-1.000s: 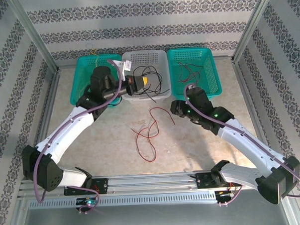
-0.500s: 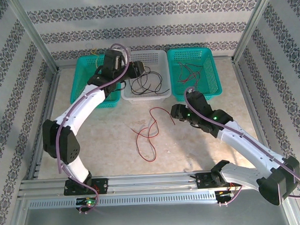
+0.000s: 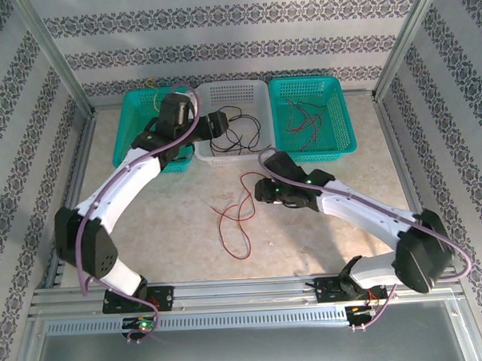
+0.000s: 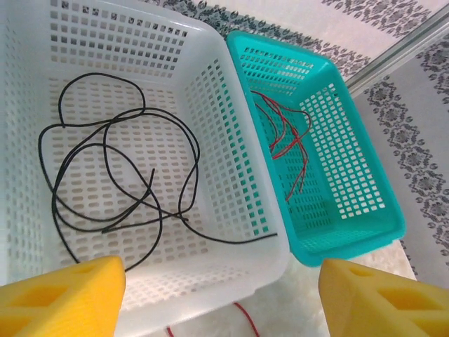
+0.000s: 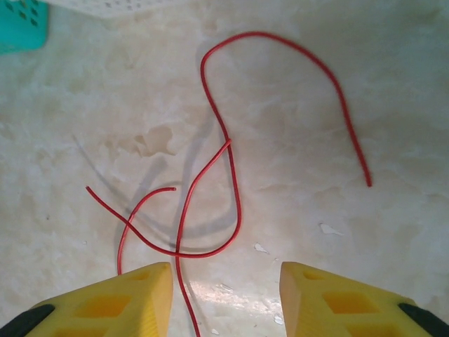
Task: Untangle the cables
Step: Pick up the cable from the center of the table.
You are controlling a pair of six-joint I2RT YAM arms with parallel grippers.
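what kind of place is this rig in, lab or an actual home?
Probably a lab data-collection cell dressed to look domestic: an aluminium frame holds flat wallpapered panels, twin arms are bolted to a rail, and plastic baskets sit in a row.

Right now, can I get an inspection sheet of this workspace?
Surface: pale stone-look table.
Job's things: loose red wires crossing on the table; black wires in the white basket; other red wires in the right teal basket.
Clutter: nothing seen.
Grippers: left gripper open and empty over the white basket; right gripper open above the loose red wires.
Cables: purple arm cables run along both arms.
Surroundings: patterned walls, metal frame.
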